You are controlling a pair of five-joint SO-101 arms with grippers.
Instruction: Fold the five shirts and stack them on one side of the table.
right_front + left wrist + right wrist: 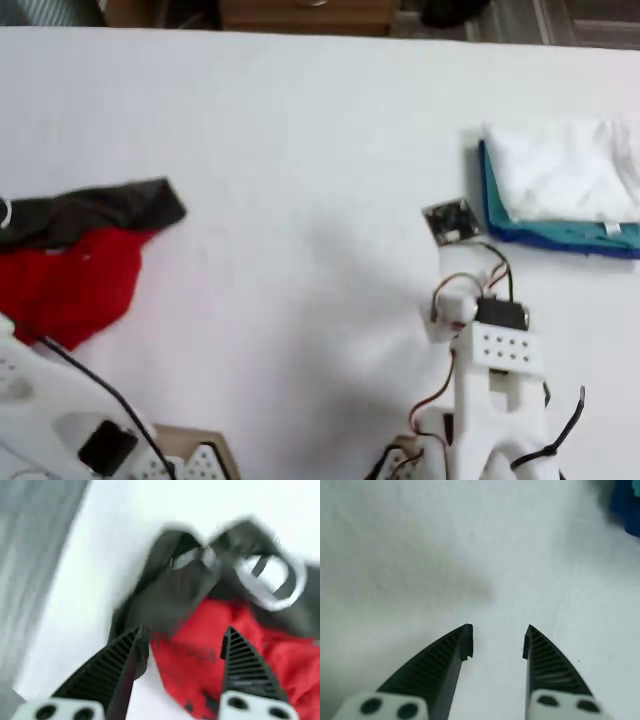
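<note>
Wooden cabinet [310, 12] stands past the white table's [300, 120] far edge, grey striped surface [30, 555] lies off the table out past the left fingers [115, 672].

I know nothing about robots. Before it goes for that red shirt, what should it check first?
1. Left gripper open and empty: ok.
2. Red shirt in front of that gripper: ok, it lies just past the fingertips in the left wrist view.
3. Red shirt free of other cloth: not ok, the dark shirt overlaps its far edge.
4. Right gripper open, empty and over bare table: ok.
5. Folded stack tidy at the table's right side: ok, white on top of teal and blue.
6. Number of shirts in the stack: cannot tell.
</note>
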